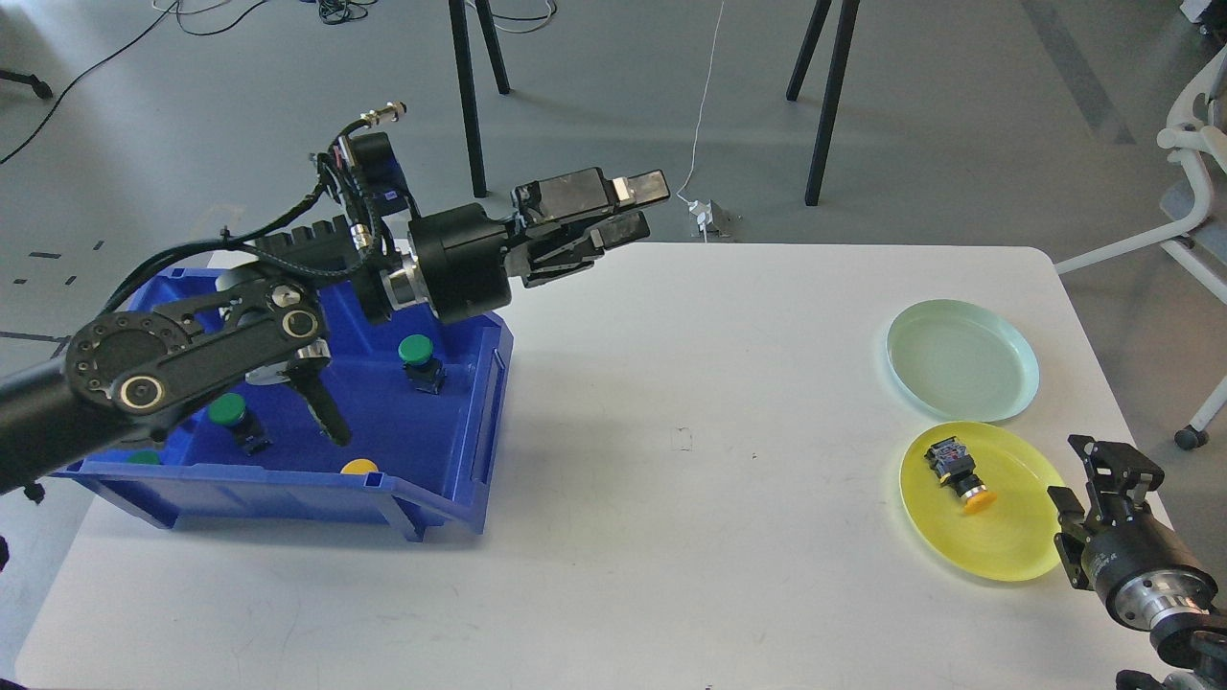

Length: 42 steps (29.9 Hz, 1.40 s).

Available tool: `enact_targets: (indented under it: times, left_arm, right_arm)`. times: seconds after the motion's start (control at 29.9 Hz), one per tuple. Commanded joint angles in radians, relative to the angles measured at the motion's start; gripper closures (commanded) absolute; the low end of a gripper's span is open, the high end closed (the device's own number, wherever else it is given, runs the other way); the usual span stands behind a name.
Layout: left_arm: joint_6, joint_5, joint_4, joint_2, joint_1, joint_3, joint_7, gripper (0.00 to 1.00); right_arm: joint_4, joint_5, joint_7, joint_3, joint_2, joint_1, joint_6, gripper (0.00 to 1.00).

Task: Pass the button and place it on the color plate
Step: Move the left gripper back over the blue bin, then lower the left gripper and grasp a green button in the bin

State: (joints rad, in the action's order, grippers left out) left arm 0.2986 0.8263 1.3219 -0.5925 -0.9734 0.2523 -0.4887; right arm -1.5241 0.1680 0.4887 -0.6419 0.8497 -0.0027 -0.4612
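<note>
Yellow marks the part already done: one yellow-capped button point(959, 471) lies on its side on the yellow plate point(1016, 546) at the near right of the white table point(671, 537), so that button looks delivered to its matching colour. The pale green plate point(961, 359) just beyond it, touching or nearly touching the yellow one, holds nothing.

What is left sits in the blue bin point(460, 450) at the left. Two green-capped buttons stand there, one toward the far side point(419, 359) and one nearer the left point(233, 419); a third green cap point(144, 458) peeks over the bin's near wall at the left, and a yellow cap point(359, 468) shows at the near wall.

The left gripper point(628, 209) hangs above the table's far edge, right of the bin, its two fingers slightly parted with nothing between them. The right gripper point(1102, 479) is moving at the near right beside the yellow plate, fingers spread and carrying nothing.

My judgement: the task is early, with one of about five visible buttons placed. The green ones should go to the green plate, and the remaining yellow one to the yellow plate, each passed from left to right.
</note>
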Motion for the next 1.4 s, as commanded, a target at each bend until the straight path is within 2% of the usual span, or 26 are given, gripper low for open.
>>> enact_targets:
  times: [0.0, 0.2, 0.3, 0.37, 0.47, 0.57, 0.67, 0.77, 1.0, 1.37]
  left_arm:
    - [0.005, 0.013, 0.065, -0.172, -0.027, -0.013, 0.000, 0.22]
    - [0.036, 0.270, 0.065, -0.441, -0.071, -0.099, 0.000, 0.21]
    - [0.092, 0.468, 0.053, -0.496, -0.073, -0.148, 0.000, 0.21]
    - [0.100, 0.577, 0.018, -0.500, -0.068, -0.182, 0.000, 0.21]
    - [0.102, 0.709, -0.070, -0.494, -0.064, -0.240, 0.000, 0.21]
    - [0.103, 0.801, -0.211, -0.475, -0.062, -0.280, 0.000, 0.21]
    - [0.105, 0.864, -0.360, -0.402, -0.059, -0.310, 0.000, 0.22]
    - [0.103, 0.875, -0.456, -0.339, -0.057, -0.340, 0.000, 0.22]
    - [0.105, 0.872, -0.490, -0.282, -0.059, -0.380, 0.000, 0.22]
    - [0.103, 0.867, -0.546, -0.233, 0.009, -0.380, 0.000, 0.22]
  right_arm:
    - [-0.019, 0.001, 0.000, -0.087, -0.001, 0.004, 0.056, 0.19]
    - [-0.028, -0.004, 0.000, -0.303, -0.021, 0.003, 0.269, 0.05]
    - [-0.027, -0.007, 0.000, -0.393, -0.055, 0.003, 0.358, 0.04]
    - [-0.027, -0.007, 0.000, -0.435, -0.073, 0.003, 0.401, 0.04]
    - [-0.027, -0.007, 0.000, -0.473, -0.107, 0.003, 0.450, 0.04]
    - [-0.028, -0.007, 0.000, -0.483, -0.124, 0.003, 0.469, 0.04]
    - [-0.027, -0.007, 0.000, -0.481, -0.129, 0.000, 0.472, 0.04]
    - [-0.027, -0.007, 0.000, -0.483, -0.129, -0.008, 0.473, 0.04]
    - [-0.025, -0.007, 0.000, -0.484, -0.127, -0.026, 0.473, 0.04]
    - [-0.024, -0.007, 0.000, -0.484, -0.127, -0.033, 0.475, 0.04]
